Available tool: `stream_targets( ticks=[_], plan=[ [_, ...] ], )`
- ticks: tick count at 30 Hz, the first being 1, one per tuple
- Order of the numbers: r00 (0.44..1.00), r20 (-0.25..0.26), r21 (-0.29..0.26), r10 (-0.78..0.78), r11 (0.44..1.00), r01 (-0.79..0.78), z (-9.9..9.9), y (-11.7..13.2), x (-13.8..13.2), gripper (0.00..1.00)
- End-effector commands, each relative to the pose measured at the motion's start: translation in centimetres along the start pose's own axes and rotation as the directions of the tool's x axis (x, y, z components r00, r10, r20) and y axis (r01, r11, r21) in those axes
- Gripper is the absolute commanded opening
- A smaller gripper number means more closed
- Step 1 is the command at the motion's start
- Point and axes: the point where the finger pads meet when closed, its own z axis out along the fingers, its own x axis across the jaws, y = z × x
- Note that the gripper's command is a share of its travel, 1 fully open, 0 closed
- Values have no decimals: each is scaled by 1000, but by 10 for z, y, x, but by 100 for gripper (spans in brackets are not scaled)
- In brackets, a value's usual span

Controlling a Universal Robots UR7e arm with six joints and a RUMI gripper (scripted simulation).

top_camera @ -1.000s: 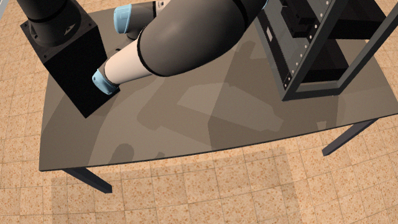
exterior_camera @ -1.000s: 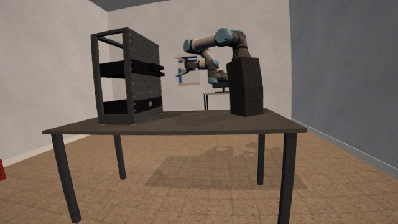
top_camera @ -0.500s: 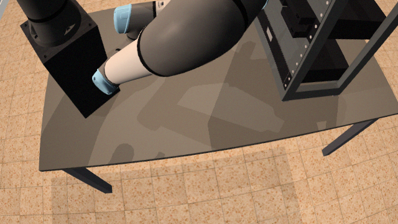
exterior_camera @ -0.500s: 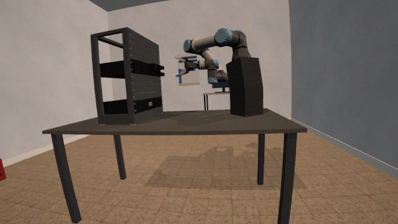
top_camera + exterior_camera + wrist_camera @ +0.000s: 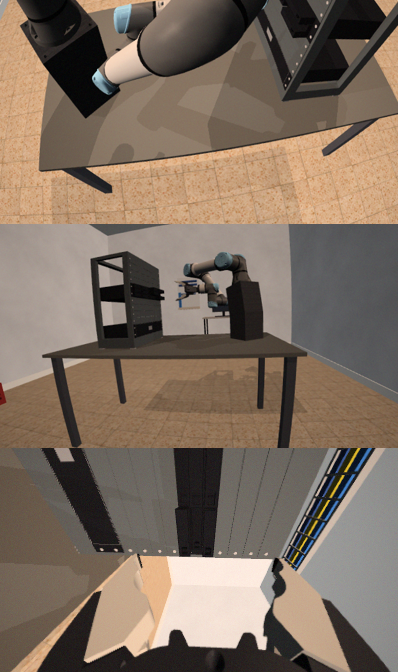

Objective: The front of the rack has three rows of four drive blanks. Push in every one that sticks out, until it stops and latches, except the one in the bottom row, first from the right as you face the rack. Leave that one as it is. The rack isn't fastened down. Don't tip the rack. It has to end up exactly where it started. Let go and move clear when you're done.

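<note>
- The top view looks down from high up at the table point(image 5: 186, 137) and rack point(image 5: 314, 93).
- The exterior view stands far off, seeing the same table point(image 5: 174, 351) and rack point(image 5: 127, 298) sideways.
- The wrist view faces the rack point(image 5: 250, 498) close up.

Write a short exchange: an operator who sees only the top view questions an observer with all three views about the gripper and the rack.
Operator: The arm hides the gripper from me. Is it touching the rack?
Observer: No. In the exterior view the gripper hangs apart from the rack, facing its front.
Operator: At what height?
Observer: Level with the upper dark unit, well above the table.
Operator: Open or shut?
Observer: Open. The wrist view shows its fingers spread with nothing between them.
</note>
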Motion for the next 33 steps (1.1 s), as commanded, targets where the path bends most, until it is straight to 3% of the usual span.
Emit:
stream_targets(
  ticks=[1, 20, 21, 33],
  plan=[
    [1000, -3, 2, -3, 1000, 3, 1, -1, 1, 100],
    [1000, -3, 2, -3, 1000, 3, 1, -1, 1, 100],
    [1000, -3, 2, -3, 1000, 3, 1, -1, 1, 0],
    [1000, -3, 2, -3, 1000, 3, 1, -1, 1, 0]
  ],
)
